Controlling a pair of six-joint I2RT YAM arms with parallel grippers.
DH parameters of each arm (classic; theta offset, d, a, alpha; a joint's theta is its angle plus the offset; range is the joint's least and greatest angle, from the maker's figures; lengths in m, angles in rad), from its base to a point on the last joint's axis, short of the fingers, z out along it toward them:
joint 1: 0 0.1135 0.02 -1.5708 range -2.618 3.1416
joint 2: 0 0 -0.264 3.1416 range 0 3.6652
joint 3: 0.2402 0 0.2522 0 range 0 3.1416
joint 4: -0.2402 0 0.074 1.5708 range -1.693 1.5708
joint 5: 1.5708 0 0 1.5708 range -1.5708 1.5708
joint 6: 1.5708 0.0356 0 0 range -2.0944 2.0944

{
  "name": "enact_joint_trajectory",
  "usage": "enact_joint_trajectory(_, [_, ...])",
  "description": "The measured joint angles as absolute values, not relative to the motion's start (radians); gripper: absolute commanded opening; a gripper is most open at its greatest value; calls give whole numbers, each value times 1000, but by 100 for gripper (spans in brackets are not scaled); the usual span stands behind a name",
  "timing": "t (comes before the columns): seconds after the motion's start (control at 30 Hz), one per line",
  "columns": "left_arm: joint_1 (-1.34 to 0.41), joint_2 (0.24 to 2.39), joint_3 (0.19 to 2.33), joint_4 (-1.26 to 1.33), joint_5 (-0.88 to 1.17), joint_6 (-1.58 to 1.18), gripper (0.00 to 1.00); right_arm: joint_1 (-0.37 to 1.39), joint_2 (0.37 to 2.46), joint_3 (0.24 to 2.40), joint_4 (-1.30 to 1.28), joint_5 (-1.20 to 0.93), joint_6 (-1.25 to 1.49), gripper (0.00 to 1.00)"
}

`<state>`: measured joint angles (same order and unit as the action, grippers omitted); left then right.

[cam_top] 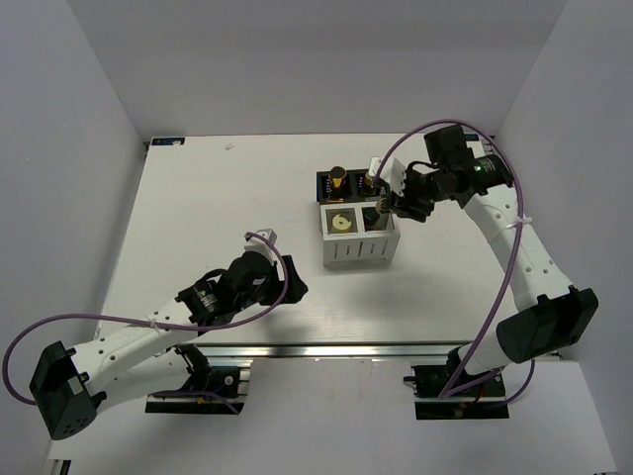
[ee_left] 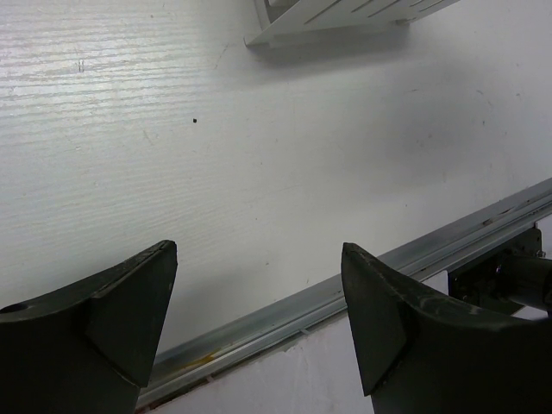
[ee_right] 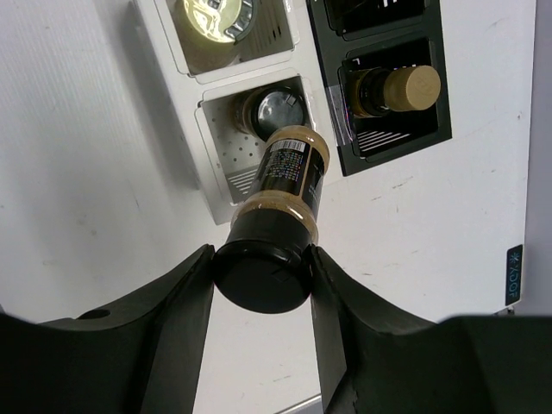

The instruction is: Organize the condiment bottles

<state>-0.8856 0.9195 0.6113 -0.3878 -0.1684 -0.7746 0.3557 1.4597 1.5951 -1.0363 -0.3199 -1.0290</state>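
White walls [cam_top: 297, 59] close in a white table [cam_top: 218, 218], with a metal rail [ee_left: 285, 319] running along its near edge. My right arm [cam_top: 514, 237] reaches forward and inward to the middle of the table, while my left arm [cam_top: 129, 341] lies low, just beyond the rail. A four-compartment box [cam_top: 356, 259] stands at the centre of the table, its white half towards me and its black half behind. My left gripper [ee_left: 259, 259] hangs over bare table short of the box, jaws spread wide with nothing between them. My right gripper [ee_right: 263, 276] sits at the box's right side, its jaws closed on the black cap of a short jar [ee_right: 289, 172] with a dark label. The jar points away from my fingers and its far end shows against the right-hand white compartment. That compartment already holds a shiny-topped bottle [ee_right: 272, 110]. The white compartment beside it holds a pale-topped bottle [ee_right: 211, 15]. One black compartment holds a dark, tan-capped bottle [ee_right: 405, 86]. Another bottle stands in the last black compartment.
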Motion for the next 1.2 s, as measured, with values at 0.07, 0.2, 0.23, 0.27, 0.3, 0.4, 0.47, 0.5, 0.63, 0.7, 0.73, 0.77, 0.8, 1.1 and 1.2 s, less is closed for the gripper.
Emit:
enact_joint_trajectory(0.07, [-886, 920, 611, -388, -168, -775, 86, 356, 1473, 1626, -1062, -318, -1051, 0])
enact_joint_trajectory(0.2, [-886, 919, 609, -387, -168, -775, 86, 356, 1509, 1669, -1108, -316, -1090, 0])
enact_joint_trajectory(0.23, [-886, 919, 608, -387, -168, -775, 86, 356, 1516, 1672, -1117, -316, -1098, 0])
enact_joint_trajectory(0.27, [-886, 919, 606, -387, -168, -775, 86, 356, 1523, 1674, -1127, -316, -1108, 0])
enact_joint_trajectory(0.3, [-886, 919, 604, -387, -168, -774, 86, 356, 1530, 1674, -1135, -316, -1115, 0])
enact_joint_trajectory(0.4, [-886, 919, 599, -387, -168, -775, 86, 356, 1549, 1674, -1166, -316, -1142, 0])
enact_joint_trajectory(0.47, [-886, 919, 598, -387, -168, -775, 86, 356, 1558, 1674, -1182, -316, -1156, 0])
enact_joint_trajectory(0.5, [-886, 919, 597, -387, -168, -775, 86, 356, 1560, 1674, -1187, -316, -1164, 0])
enact_joint_trajectory(0.63, [-886, 919, 597, -387, -168, -775, 87, 356, 1562, 1674, -1205, -316, -1192, 0])
enact_joint_trajectory(0.7, [-886, 919, 597, -387, -168, -775, 87, 358, 1563, 1674, -1209, -316, -1203, 0])
enact_joint_trajectory(0.73, [-886, 919, 597, -387, -168, -775, 87, 361, 1564, 1674, -1210, -317, -1209, 0])
enact_joint_trajectory(0.77, [-886, 919, 597, -387, -168, -775, 87, 363, 1565, 1674, -1211, -317, -1212, 0])
enact_joint_trajectory(0.8, [-886, 919, 597, -387, -168, -774, 87, 365, 1568, 1674, -1213, -317, -1215, 0])
enact_joint_trajectory(1.1, [-886, 912, 596, -387, -168, -775, 87, 390, 1610, 1679, -1214, -316, -1242, 0])
enact_joint_trajectory(1.2, [-886, 909, 596, -387, -168, -775, 87, 393, 1616, 1688, -1222, -313, -1246, 0])
